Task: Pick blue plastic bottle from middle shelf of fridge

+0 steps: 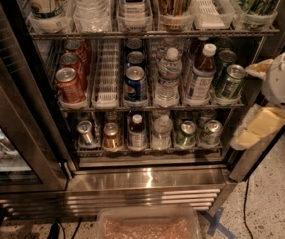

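Note:
The blue plastic bottle stands upright on the middle shelf of the fridge, right of centre. It holds brown drink and has a white cap and a blue-and-white label. A clear water bottle is on its left and green cans are on its right. My gripper is outside the fridge at the right edge, a little lower than the bottle's cap and clear of the shelf. Its yellowish fingers stand apart and hold nothing.
Red cans, an empty white lane tray and Pepsi cans fill the shelf's left. Tall tea cans stand above, small cans and a dark bottle below. The glass door hangs open at left. A pinkish bin sits on the floor.

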### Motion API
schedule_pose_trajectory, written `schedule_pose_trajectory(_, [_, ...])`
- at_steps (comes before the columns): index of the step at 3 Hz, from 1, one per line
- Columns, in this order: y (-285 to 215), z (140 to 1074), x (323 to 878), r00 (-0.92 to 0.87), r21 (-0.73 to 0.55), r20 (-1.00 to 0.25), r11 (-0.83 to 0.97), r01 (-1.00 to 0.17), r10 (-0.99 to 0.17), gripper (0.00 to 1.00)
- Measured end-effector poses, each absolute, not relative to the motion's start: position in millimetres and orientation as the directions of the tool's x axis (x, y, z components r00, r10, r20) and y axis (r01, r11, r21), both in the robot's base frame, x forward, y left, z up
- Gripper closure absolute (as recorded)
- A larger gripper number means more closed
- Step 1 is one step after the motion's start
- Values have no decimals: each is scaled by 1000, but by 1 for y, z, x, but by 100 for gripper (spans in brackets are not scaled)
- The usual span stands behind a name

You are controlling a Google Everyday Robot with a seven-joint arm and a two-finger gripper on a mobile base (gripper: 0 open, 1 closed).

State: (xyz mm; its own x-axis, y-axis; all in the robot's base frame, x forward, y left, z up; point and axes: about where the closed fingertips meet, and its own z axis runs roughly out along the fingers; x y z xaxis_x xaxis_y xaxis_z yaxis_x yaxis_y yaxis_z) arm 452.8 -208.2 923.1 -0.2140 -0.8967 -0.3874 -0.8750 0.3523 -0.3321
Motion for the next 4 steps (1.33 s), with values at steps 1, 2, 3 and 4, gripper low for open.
schedule_pose_trajectory(1, [-206, 906, 463, -205, -361, -464, 395, -844, -862, 0])
schedule_pose_trajectory(2, [-206, 911, 467, -200, -380, -473, 404, -832, -858, 0])
schedule_pose_trajectory(3, [-206, 911, 467, -200, -381, -474, 404, -832, -858, 0])
schedule_pose_trajectory(4, [-202, 905, 468, -211, -389, -529, 456, -801, -822, 0])
